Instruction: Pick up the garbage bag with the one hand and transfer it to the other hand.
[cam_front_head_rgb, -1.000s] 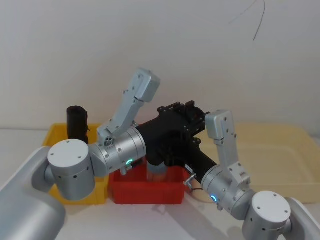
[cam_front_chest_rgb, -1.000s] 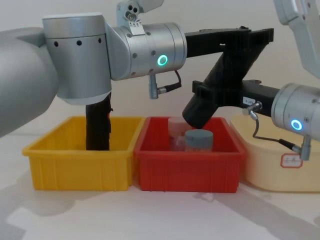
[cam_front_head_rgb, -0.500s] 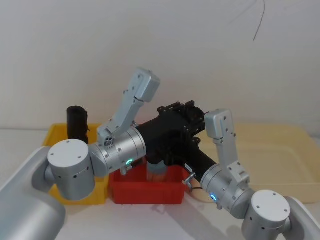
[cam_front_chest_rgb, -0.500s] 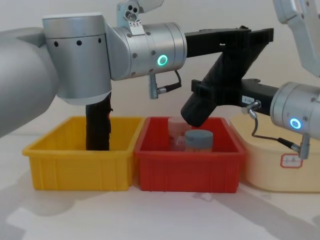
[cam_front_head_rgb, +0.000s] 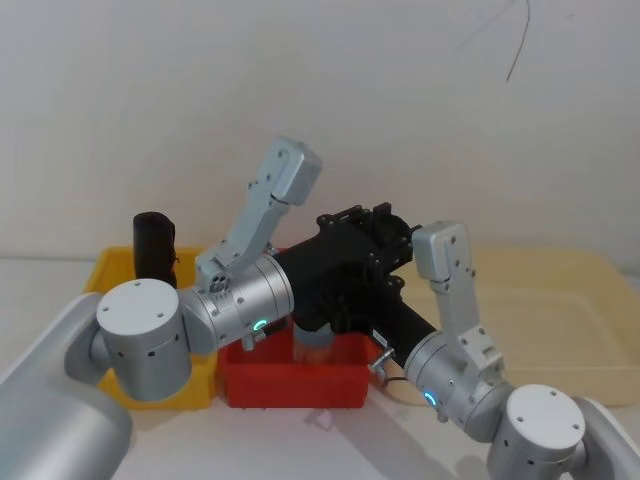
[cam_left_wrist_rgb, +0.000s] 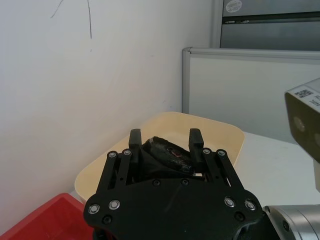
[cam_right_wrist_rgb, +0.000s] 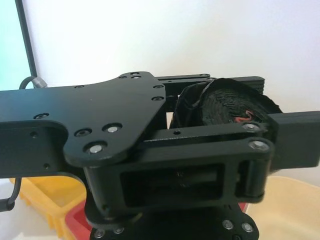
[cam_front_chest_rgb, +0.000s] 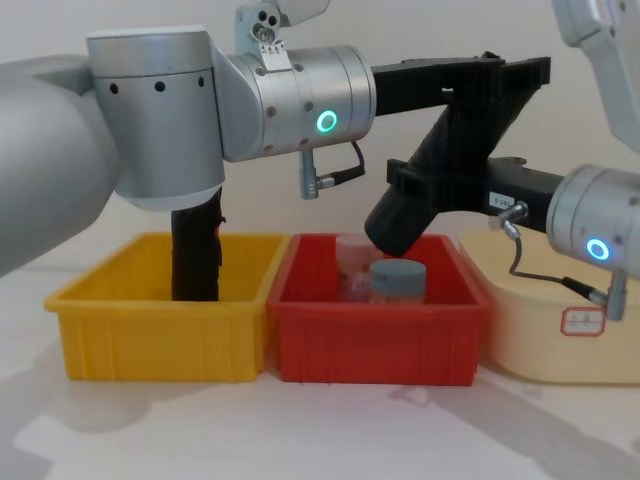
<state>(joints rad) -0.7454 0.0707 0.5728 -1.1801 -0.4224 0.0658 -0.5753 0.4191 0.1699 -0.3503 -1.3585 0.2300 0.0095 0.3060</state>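
White table (cam_front_chest_rgb: 300, 430): yellow bin (cam_front_chest_rgb: 160, 340), red bin (cam_front_chest_rgb: 375, 345), cream tub (cam_front_chest_rgb: 540, 340) side by side.

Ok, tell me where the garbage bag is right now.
In the chest view the garbage bag hangs tilted above the red bin, its top end in the left gripper, the right gripper at its middle.

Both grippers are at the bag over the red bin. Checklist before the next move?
1. Left gripper shut on the garbage bag: ok, it clamps the upper end.
2. Right gripper placed at the bag's middle: ok.
3. Right gripper's hold firm: cannot tell.
4. Correct roll: ok, red sticker visible.
5. Bag's lower end off the jar in the red bin: ok, but close above it.
6. Other black roll apart, standing in the yellow bin: ok.
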